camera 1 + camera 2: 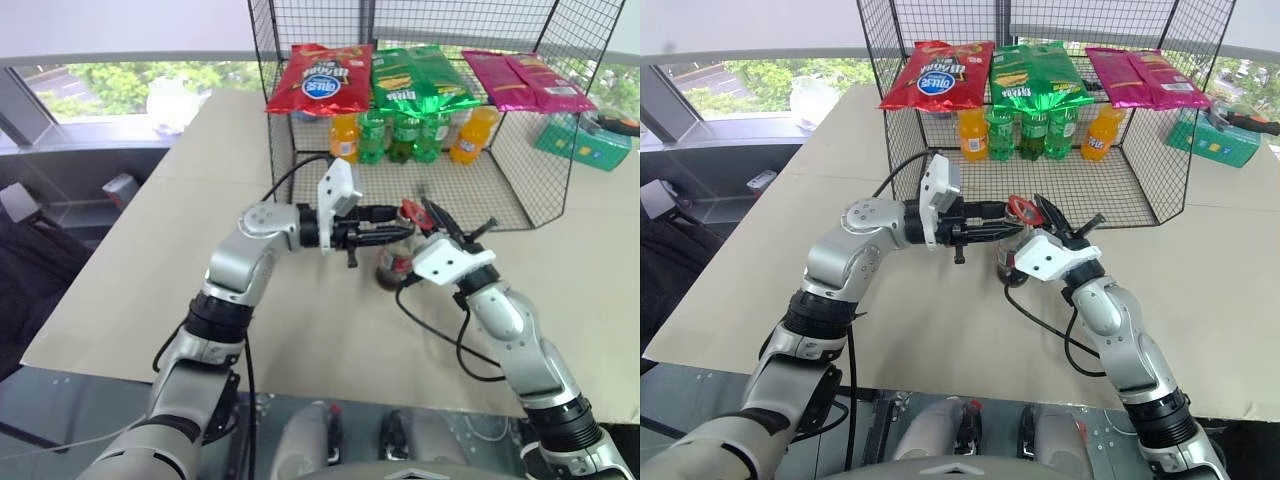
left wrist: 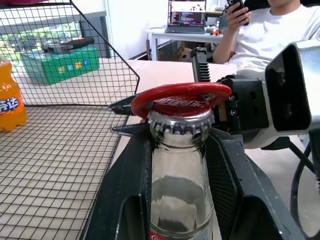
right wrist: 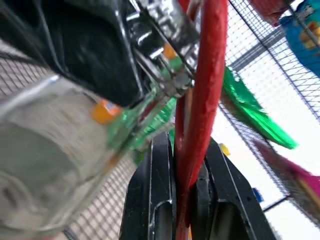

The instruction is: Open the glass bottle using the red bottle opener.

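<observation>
Between left fingers: glass bottle.

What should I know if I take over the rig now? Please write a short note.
Left claw: closed around the neck of the glass bottle, holding it over the table.
Right claw: shut on the red bottle opener.
Opener's ring sits over the cap, in front of the wire cage.
Done: both things grasped, opener placed on the cap.
Left: lever the cap off; it is still on.
</observation>
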### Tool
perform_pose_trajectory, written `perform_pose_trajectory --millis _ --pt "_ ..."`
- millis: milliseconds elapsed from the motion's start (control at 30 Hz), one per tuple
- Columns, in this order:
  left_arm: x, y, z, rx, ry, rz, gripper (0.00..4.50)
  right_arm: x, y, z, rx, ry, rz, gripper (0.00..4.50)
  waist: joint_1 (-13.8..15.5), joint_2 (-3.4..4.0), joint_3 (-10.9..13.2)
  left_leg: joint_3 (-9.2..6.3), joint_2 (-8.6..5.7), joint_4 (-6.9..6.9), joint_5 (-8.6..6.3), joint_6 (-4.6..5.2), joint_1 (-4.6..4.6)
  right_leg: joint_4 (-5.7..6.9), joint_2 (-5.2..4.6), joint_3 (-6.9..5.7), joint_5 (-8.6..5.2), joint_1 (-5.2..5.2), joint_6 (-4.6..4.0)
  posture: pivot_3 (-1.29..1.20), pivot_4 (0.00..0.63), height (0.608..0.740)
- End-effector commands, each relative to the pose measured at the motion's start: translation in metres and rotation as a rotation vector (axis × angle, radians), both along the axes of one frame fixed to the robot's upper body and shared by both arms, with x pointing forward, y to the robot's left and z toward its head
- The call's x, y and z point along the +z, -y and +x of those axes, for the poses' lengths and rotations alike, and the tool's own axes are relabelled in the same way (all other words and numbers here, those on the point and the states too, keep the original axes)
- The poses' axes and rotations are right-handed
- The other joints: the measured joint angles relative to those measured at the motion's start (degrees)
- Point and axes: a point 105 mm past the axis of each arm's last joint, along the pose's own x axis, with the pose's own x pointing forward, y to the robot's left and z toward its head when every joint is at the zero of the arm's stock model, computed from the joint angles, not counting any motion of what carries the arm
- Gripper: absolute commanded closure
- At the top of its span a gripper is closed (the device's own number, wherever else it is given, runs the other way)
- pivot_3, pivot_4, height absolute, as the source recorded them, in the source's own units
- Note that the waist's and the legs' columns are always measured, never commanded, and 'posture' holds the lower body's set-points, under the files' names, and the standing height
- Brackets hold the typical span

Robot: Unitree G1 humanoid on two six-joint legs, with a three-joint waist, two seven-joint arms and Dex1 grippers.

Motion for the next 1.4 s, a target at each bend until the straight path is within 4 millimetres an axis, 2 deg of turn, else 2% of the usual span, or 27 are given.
perform_pose_trajectory --millis 33,167,267,367,433,533,633,667,733,800,867,900,967,1000,1033,1133,1233,1333,1400 --pt "0.006 0.012 -0.004 -0.020 0.036 -0.004 3.52 -0.087 -0.037 -0.024 0.236 -0.286 -0.264 4.50 -0.02 0.01 -0.15 0.00 0.00 0.00 0.00 0.00 0.02 0.00 0.00 0.00 0.00 0.00 0.00 0.00 0.150 0.740" --pt "0.005 0.011 -0.003 -0.014 0.030 0.003 3.52 -0.092 -0.029 -0.020 0.207 -0.231 -0.356 4.50 -0.02 0.02 -0.43 0.00 0.00 -0.05 0.00 -0.01 0.05 0.00 0.00 0.00 -0.01 0.01 -0.02 0.00 0.150 0.740" --pt "0.001 0.010 -0.001 0.001 0.017 0.018 3.52 -0.078 -0.016 -0.012 0.155 -0.142 -0.412 4.50 -0.01 0.08 -0.61 0.00 0.00 -0.08 0.00 -0.01 0.06 -0.02 -0.01 0.00 -0.04 0.01 -0.05 0.00 0.150 0.740" --pt "-0.005 0.007 0.001 0.020 -0.001 0.041 3.52 -0.043 0.001 0.000 0.089 -0.017 -0.461 4.50 0.01 0.04 -0.72 0.00 0.00 -0.10 -0.01 0.00 0.06 -0.04 -0.02 0.00 -0.10 0.00 -0.16 0.00 0.150 0.740" --pt "-0.008 0.005 0.002 0.026 -0.009 0.053 3.52 -0.001 0.011 0.007 0.046 0.107 -0.467 4.50 0.04 0.09 -0.66 -0.01 0.00 -0.11 -0.02 0.00 0.03 -0.09 -0.02 0.00 -0.11 -0.01 -0.17 0.00 0.150 0.740" --pt "-0.011 0.004 0.003 0.030 -0.017 0.058 3.52 0.056 0.013 0.008 0.023 0.274 -0.459 4.50 0.06 0.06 -0.45 -0.01 0.00 -0.11 -0.01 0.01 -0.13 -0.12 -0.02 0.00 -0.09 -0.09 -0.13 0.00 0.150 0.740" --pt "-0.012 0.004 0.002 0.030 -0.020 0.060 3.52 0.101 0.009 0.001 0.019 0.413 -0.434 4.50 0.06 0.10 -0.29 0.00 0.00 -0.13 0.04 0.06 -0.46 -0.11 -0.01 0.00 0.00 -0.44 0.01 0.00 0.150 0.740" --pt "-0.012 0.004 0.002 0.030 -0.020 0.060 3.52 0.112 0.007 -0.003 0.020 0.448 -0.419 4.50 0.07 0.10 -0.27 0.00 0.00 -0.13 0.17 0.23 -0.85 -0.05 0.00 0.00 0.00 -0.80 0.01 0.00 0.150 0.740" --pt "-0.012 0.005 0.001 0.025 -0.018 0.053 3.52 0.127 0.007 -0.008 0.014 0.479 -0.373 4.50 0.11 0.10 -0.24 0.01 0.00 -0.12 0.19 0.23 -0.98 -0.04 0.01 0.00 0.01 -0.89 0.00 0.00 0.150 0.740" --pt "-0.011 0.005 0.000 0.018 -0.008 0.048 3.52 0.132 0.013 -0.010 -0.007 0.436 -0.276 4.50 0.21 0.07 -0.22 0.01 -0.01 -0.12 0.20 0.21 -0.99 -0.05 0.03 -0.01 0.01 -0.88 0.00 0.00 0.150 0.740" --pt "-0.010 0.006 -0.002 0.009 0.004 0.038 3.52 0.127 0.025 -0.008 -0.040 0.328 -0.148 4.50 0.24 0.01 -0.18 0.01 -0.01 -0.15 0.19 0.21 -1.01 -0.13 0.02 -0.02 0.01 -0.85 0.00 0.00 0.150 0.740" --pt "-0.009 0.006 -0.003 0.006 0.009 0.031 3.52 0.113 0.035 -0.006 -0.064 0.213 -0.057 4.50 0.34 -0.02 -0.15 0.01 -0.02 -0.15 0.19 0.21 -1.03 -0.16 0.02 -0.03 0.01 -0.84 0.01 0.00 0.150 0.740" --pt "-0.007 0.007 -0.006 -0.006 0.023 0.021 3.52 0.070 0.053 -0.004 -0.113 -0.057 0.060 4.50 0.49 -0.04 -0.14 -0.02 -0.03 -0.15 0.18 0.23 -1.03 -0.21 0.00 -0.06 0.01 -0.78 0.01 0.00 0.150 0.740" --pt "-0.007 0.007 -0.007 -0.010 0.029 0.019 3.52 0.047 0.055 -0.008 -0.106 -0.181 0.088 4.50 0.51 -0.03 -0.13 -0.04 -0.03 -0.14 0.17 0.25 -1.02 -0.22 -0.02 -0.08 0.01 -0.76 0.01 0.00 0.150 0.740" --pt "-0.007 0.008 -0.008 -0.012 0.037 0.013 3.52 0.017 0.060 -0.015 -0.119 -0.362 0.176 4.50 0.52 -0.01 -0.12 -0.04 -0.03 -0.14 0.16 0.27 -1.02 -0.22 -0.03 -0.08 0.01 -0.76 0.01 0.00 0.150 0.740" --pt "-0.006 0.008 -0.010 -0.011 0.050 0.005 3.52 -0.031 0.066 -0.030 -0.162 -0.675 0.410 4.50 -0.19 0.45 0.19 -0.06 -0.03 -0.18 0.14 0.29 -1.02 -0.22 -0.04 -0.07 0.00 -0.79 0.00 0.00 0.150 0.740" --pt "-0.006 0.008 -0.010 -0.009 0.058 -0.001 3.52 -0.046 0.061 -0.037 -0.137 -0.813 0.465 4.50 -0.60 0.68 0.34 -0.04 -0.02 -0.20 0.15 0.28 -0.98 -0.14 -0.05 -0.05 0.02 -0.88 0.03 0.00 0.150 0.740" --pt "-0.006 0.007 -0.011 -0.007 0.061 -0.001 3.52 -0.061 0.065 -0.039 -0.163 -0.932 0.531 4.50 -0.40 0.68 0.35 -0.09 0.00 -0.24 0.15 0.26 -0.93 -0.08 0.00 -0.07 0.01 -0.89 0.01 0.00 0.150 0.740" --pt "-0.007 0.007 -0.011 -0.005 0.064 0.001 3.52 -0.068 0.066 -0.039 -0.165 -0.996 0.564 3.60 -0.07 0.67 0.36 -0.09 0.00 -0.31 0.17 0.24 -0.93 -0.12 0.01 -0.08 0.00 -0.90 0.01 0.00 0.150 0.740"
